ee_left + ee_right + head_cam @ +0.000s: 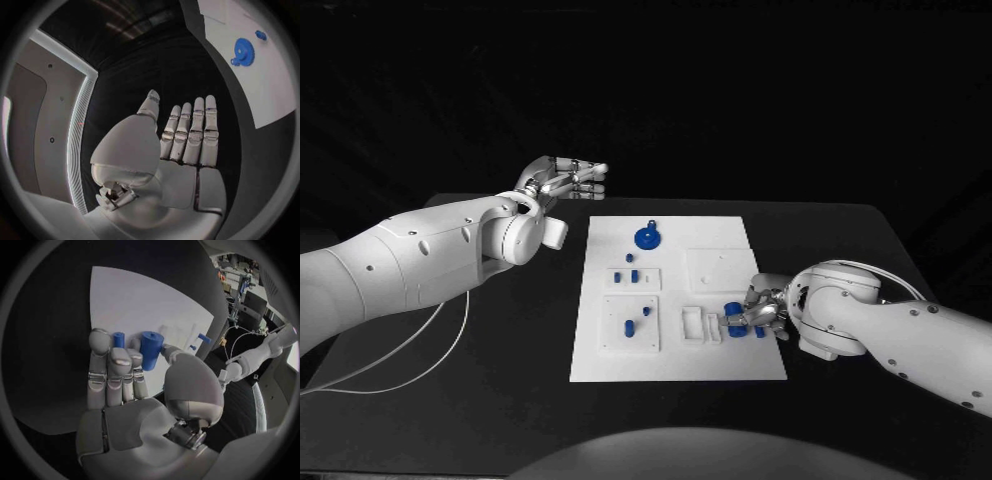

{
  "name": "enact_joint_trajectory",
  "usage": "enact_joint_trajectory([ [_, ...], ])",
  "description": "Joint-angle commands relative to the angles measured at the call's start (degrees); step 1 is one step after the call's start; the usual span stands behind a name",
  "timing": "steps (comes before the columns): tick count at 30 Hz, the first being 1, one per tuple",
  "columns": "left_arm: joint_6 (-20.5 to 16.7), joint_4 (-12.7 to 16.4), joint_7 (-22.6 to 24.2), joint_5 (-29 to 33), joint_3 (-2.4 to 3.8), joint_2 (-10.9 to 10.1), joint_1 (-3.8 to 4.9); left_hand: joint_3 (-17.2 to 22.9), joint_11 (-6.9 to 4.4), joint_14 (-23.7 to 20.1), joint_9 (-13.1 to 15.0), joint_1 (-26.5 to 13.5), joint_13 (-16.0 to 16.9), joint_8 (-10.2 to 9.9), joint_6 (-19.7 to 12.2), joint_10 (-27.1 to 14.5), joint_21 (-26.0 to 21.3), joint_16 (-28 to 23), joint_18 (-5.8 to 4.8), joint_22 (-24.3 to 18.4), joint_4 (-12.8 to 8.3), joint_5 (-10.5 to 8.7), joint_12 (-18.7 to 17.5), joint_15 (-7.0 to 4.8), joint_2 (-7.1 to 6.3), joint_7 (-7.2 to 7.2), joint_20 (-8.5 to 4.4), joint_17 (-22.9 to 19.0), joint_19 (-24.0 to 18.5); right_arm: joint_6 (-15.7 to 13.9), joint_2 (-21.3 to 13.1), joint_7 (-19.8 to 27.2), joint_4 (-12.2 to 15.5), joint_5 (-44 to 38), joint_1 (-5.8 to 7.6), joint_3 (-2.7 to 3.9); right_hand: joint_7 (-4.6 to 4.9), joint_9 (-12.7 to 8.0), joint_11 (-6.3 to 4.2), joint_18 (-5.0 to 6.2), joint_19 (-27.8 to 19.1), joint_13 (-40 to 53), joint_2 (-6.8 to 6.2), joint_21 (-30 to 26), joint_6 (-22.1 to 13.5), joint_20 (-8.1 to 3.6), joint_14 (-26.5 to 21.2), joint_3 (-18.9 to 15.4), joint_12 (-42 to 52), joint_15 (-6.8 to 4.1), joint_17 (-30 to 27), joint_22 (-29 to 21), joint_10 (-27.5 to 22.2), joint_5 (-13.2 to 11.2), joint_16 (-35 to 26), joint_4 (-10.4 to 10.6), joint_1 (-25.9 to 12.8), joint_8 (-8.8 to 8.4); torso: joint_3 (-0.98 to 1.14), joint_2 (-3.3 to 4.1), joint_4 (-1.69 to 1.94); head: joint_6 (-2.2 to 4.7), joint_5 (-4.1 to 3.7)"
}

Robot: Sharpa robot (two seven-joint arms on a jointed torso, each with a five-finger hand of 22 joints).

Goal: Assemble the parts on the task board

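Note:
The white task board (pixel 718 232) lies mid-table. A blue gear (pixel 649 237) sits near its far edge, and small blue parts (pixel 629 275) stand on its left half. My right hand (pixel 759 312) is over the board's near right area. In the right wrist view that hand (pixel 131 385) pinches an upright blue cylinder (pixel 150 350) between thumb and fingers. A thinner blue peg (pixel 119 339) stands just beyond the fingertips. My left hand (pixel 567 180) hovers off the board's far left corner, holding nothing. Its fingers (pixel 187 135) are straight, and the gear (pixel 242 50) lies beyond them.
White raised blocks (pixel 630 322) and a slotted piece (pixel 701 325) sit on the board's near half. A thin cable (pixel 423 345) trails over the black table (pixel 862 240) under my left arm.

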Motion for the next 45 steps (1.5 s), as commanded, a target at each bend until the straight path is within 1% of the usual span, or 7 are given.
enact_joint_trajectory([
  [1,1.06,0.12,0.38,0.08,0.05,0.08,-0.05,-0.12,-0.03,-0.33,0.01,-0.31,-0.07,0.06,0.16,-0.44,0.30,-0.15,1.14,-0.10,0.25,0.10,-0.13,0.20,0.07,0.06,0.17,0.06,-0.02,-1.35,-0.06,-1.54,1.10,3.75,-0.60,-0.52,-0.64,0.64,-0.10,-0.15,2.36,0.07,0.22,0.15,-0.44,-0.01,0.00,15.85,0.26,0.05,0.06,0.18,0.69,0.87,0.35,-16.66,-1.44,0.43,-0.01,-0.01,-0.01,-0.02,0.03],
  [14,1.16,0.14,0.36,0.06,0.05,0.07,-0.05,-0.21,-0.04,-0.33,0.01,-0.40,-0.06,0.05,0.15,-0.41,0.30,-0.15,1.14,-0.10,0.29,0.07,-0.12,0.20,-0.01,0.05,0.18,0.06,-0.04,-2.72,-0.82,-1.65,4.24,7.64,1.63,-0.12,-0.73,0.49,-0.17,-0.17,2.40,0.12,0.57,0.50,-0.21,-0.07,-0.02,14.73,0.39,-0.02,0.13,0.64,0.81,2.62,0.61,-17.70,-1.57,0.39,-0.04,0.01,0.02,0.00,0.05],
  [22,1.14,0.21,0.26,0.01,0.05,0.04,-0.05,-0.21,-0.04,-0.33,0.01,-0.40,-0.06,0.05,0.15,-0.41,0.30,-0.15,1.14,-0.10,0.29,0.07,-0.12,0.20,-0.01,0.05,0.18,0.06,-0.04,-3.30,-0.39,-1.86,5.19,8.56,2.03,-0.06,-0.73,0.38,-0.17,-0.17,2.39,0.05,0.63,0.38,-0.18,-0.08,-0.04,14.40,0.28,-0.02,0.05,0.71,0.76,3.10,0.57,-17.88,-1.47,0.40,-0.03,0.02,0.09,0.02,0.39],
  [28,1.08,0.21,0.18,-0.04,0.05,0.03,-0.05,-0.22,-0.03,-0.35,0.01,-0.37,-0.07,0.05,0.20,-0.45,0.32,-0.15,1.14,-0.10,0.28,0.10,-0.13,0.20,0.03,0.13,0.18,0.06,-0.05,-2.43,0.74,-2.31,4.53,9.19,2.16,-0.11,-0.72,0.16,-0.15,-0.20,2.37,0.03,0.74,0.42,-0.15,-0.04,-0.04,14.02,0.27,0.02,0.02,0.87,0.75,3.13,0.60,-17.99,-1.44,0.39,-0.10,0.00,0.10,0.01,0.40],
  [33,1.05,0.20,0.15,-0.05,0.05,0.14,-0.05,-0.21,-0.03,-0.35,0.01,-0.36,-0.07,0.04,0.15,-0.46,0.32,-0.15,1.14,-0.10,0.29,0.10,-0.12,0.21,0.05,0.10,0.19,0.06,-0.06,-2.05,2.37,-2.76,3.47,9.52,2.20,-0.48,-0.70,-0.05,-0.11,-0.20,2.38,-0.01,0.91,0.29,-0.21,0.01,-0.04,13.49,0.20,0.06,0.01,0.94,0.66,3.39,0.64,-17.99,-1.33,0.40,-0.06,0.03,0.08,0.06,0.31],
  [40,1.02,0.21,0.05,-0.06,0.05,0.22,-0.05,-0.21,-0.03,-0.36,0.01,-0.35,-0.07,0.04,0.13,-0.47,0.32,-0.15,1.15,-0.10,0.29,0.10,-0.12,0.21,0.05,0.08,0.19,0.06,-0.06,-2.46,4.35,-2.94,2.09,7.19,2.22,-1.45,-0.70,-0.15,-0.12,-0.21,2.39,0.00,0.99,0.31,-0.13,0.02,-0.04,13.16,0.23,0.08,0.03,1.04,0.67,3.51,0.70,-17.94,-1.36,0.40,-0.04,0.05,0.05,0.17,0.30],
  [45,0.97,0.25,-0.05,-0.06,0.05,0.24,-0.05,-0.22,-0.02,-0.38,0.01,-0.40,-0.07,0.05,0.12,-0.48,0.32,-0.16,1.15,-0.10,0.35,0.09,-0.12,0.21,0.03,0.15,0.20,0.05,-0.06,-2.81,5.42,-2.82,1.35,4.01,2.22,-2.24,-0.72,-0.35,-0.14,-0.20,2.38,-0.07,0.90,0.12,-0.04,0.00,-0.07,13.14,0.16,0.05,-0.06,1.03,0.67,3.35,0.61,-17.86,-1.34,0.39,-0.04,0.04,0.00,0.18,0.62],
])
